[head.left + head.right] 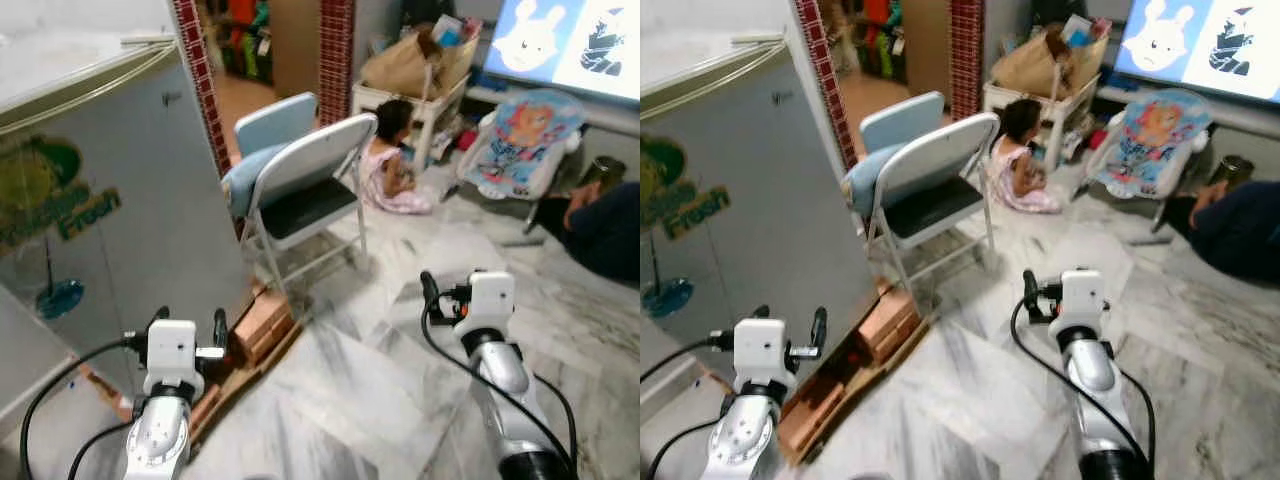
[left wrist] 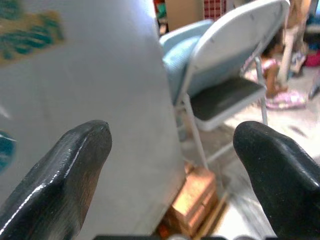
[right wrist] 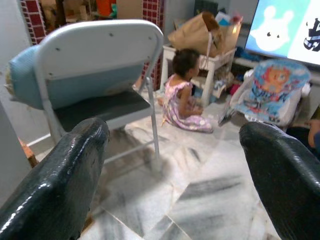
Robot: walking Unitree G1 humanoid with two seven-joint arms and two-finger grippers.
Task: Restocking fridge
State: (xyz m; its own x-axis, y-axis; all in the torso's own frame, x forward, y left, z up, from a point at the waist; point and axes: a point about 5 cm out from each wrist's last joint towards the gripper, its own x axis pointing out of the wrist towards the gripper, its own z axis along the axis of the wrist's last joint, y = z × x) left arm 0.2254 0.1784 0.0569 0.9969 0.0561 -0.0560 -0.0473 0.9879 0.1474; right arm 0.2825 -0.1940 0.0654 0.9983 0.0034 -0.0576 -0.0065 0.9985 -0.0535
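The grey-white fridge (image 1: 130,210) stands shut at my left, with a green "Fresh" sticker (image 1: 60,205) on the side facing me. My left gripper (image 1: 190,323) hangs open and empty just in front of the fridge's lower corner, and its wrist view looks along both black fingers (image 2: 75,165) at the fridge wall (image 2: 100,75). On the right, my right gripper (image 1: 452,290) is open and empty above the marble floor (image 1: 370,380), pointing toward the folding chair (image 3: 95,65).
The fridge rests on bricks (image 1: 262,320) and a wooden board. A grey folding chair (image 1: 300,190) with a blue cushion stands just beyond it. A child (image 1: 390,160) sits on the floor, a person (image 1: 600,225) lies at right, and a baby bouncer (image 1: 525,140) stands under a screen (image 1: 570,40).
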